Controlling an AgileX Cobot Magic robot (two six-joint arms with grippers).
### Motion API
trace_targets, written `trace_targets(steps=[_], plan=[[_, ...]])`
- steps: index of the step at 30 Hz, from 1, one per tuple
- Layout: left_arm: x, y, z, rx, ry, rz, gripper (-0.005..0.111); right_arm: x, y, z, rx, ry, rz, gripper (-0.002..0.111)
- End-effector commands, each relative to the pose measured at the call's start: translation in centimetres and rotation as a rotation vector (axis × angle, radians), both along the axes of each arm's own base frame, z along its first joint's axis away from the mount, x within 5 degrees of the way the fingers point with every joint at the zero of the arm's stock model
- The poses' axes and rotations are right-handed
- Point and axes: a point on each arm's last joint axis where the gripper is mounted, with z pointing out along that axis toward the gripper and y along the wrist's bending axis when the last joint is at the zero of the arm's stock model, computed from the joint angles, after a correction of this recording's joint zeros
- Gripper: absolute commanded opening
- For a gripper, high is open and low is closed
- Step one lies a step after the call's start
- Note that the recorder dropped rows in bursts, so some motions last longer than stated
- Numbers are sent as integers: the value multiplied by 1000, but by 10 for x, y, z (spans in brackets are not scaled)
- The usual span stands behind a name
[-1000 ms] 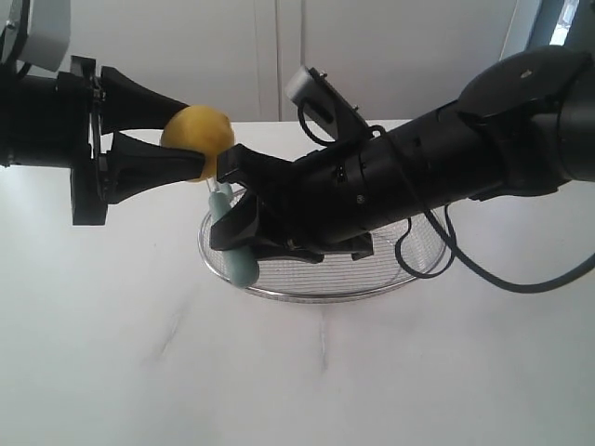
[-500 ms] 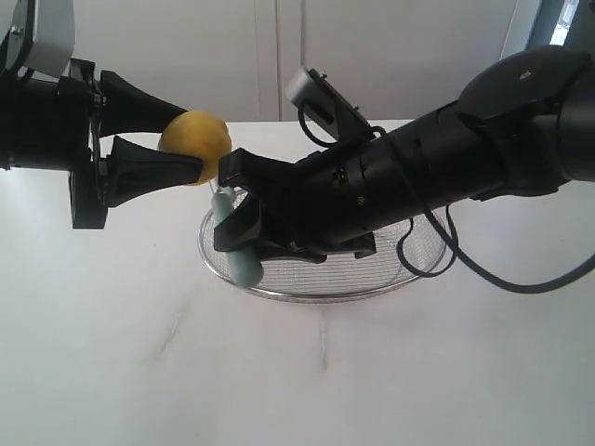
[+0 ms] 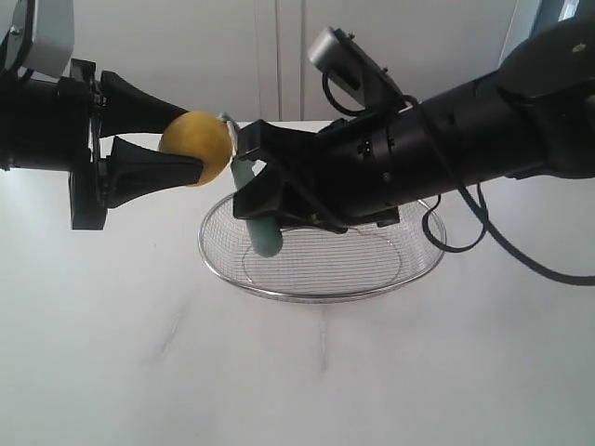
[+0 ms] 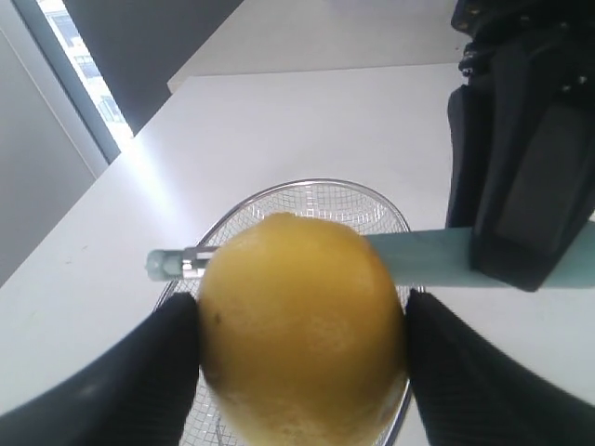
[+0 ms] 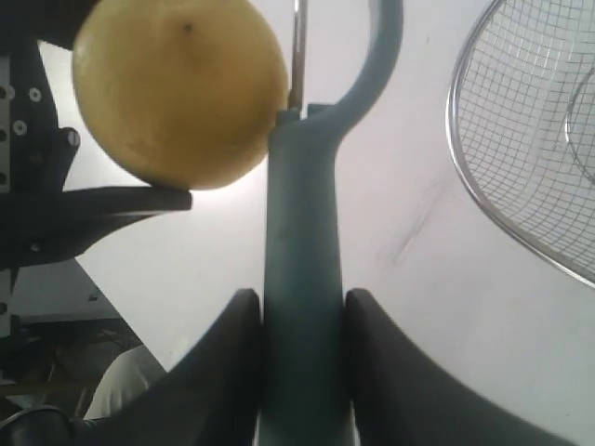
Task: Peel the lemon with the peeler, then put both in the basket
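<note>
left pincer (image 3: 189, 142) clamping lemon (image 3: 197, 149), right pincer (image 3: 253, 177) gripping peeler (image 3: 265, 234), risen slightly beside lemon

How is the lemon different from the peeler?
The lemon is round and bright yellow; the peeler is long, slim and pale teal. The lemon is plain all over; the peeler has a thin metal blade at one end. The lemon sits in the left gripper, the peeler in the right gripper. Both are held up in the air, close beside each other.

The right claw (image 3: 249, 177) and its arm overhang the basket (image 3: 307, 294); the table (image 3: 372, 372) in front seems open.
</note>
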Motion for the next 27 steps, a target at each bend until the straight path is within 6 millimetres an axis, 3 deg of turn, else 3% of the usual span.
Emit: trace_targets(steps=[1,10,18,23,27], plan=[[-5,-3,4,-23,-26,-37,0,-1,-9,10,10,-32,-24,0],[-5,-2,4,-24,-27,-34,0,-19,-25,39,13,-134,-33,0],[-5,-3,4,-26,-24,-37,0,-40,-56,61,-142,-238,-137,0],[-6,-3,4,-32,-7,-38,0,-36,-71,57,-282,-256,-254,0],[-6,-3,4,-32,-7,-40,0,-29,-70,33,-301,-212,-286,0]])
